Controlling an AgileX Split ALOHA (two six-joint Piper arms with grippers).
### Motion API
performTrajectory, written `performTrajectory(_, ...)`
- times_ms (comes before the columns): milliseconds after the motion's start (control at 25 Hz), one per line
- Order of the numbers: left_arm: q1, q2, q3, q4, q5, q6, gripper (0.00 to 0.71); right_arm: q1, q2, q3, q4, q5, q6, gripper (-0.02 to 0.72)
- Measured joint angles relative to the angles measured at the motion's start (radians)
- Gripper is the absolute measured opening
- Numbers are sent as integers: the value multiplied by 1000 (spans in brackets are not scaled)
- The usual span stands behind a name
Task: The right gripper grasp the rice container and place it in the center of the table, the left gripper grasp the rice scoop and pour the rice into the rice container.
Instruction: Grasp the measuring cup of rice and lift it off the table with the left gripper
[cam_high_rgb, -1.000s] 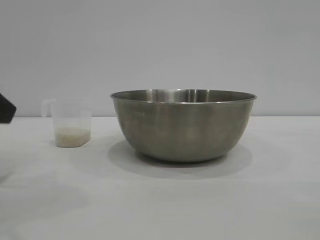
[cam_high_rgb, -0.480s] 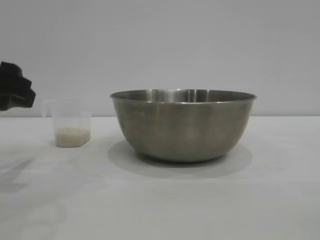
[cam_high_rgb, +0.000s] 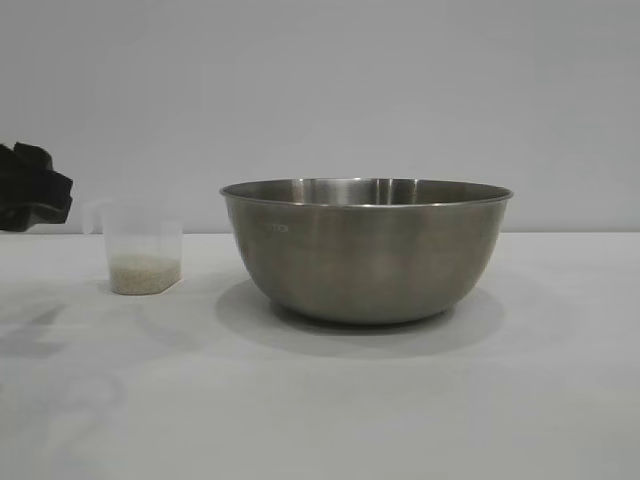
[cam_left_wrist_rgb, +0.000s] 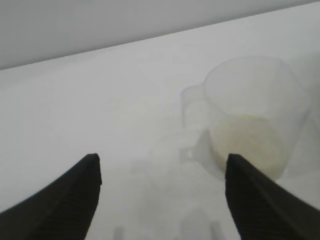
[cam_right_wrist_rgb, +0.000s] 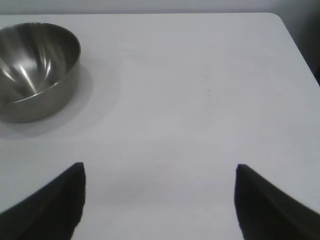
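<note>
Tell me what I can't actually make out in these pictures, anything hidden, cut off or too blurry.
- Exterior view: the left end effector is cut by the frame edge; only its fingertips show.
- Exterior view: the rice container hides its own inside behind its wall.
- Left wrist view: the rice scoop is blurred; single grains of rice can't be told.
- Right wrist view: the right end effector shows fingertips only; the scoop is out of frame.

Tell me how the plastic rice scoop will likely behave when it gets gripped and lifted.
The rice scoop is thin frosted plastic holding only a shallow layer of rice, so it is probably very light. Its walls may flex under a firm squeeze. Being tall for its narrow base, it could tip or slide if nudged before the left end effector, now open, closes on it.
</note>
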Motion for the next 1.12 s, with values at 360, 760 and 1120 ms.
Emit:
performTrajectory(360, 0, 61, -65, 0, 0, 0, 545, 0, 0, 0, 0, 0, 0, 524)
performTrajectory(760, 20, 80, -94, -26, 2, 8, 426, 0, 0, 0, 0, 0, 0, 524)
performTrajectory(1120, 66, 83, -107, 78, 2, 8, 255, 0, 0, 0, 0, 0, 0, 524)
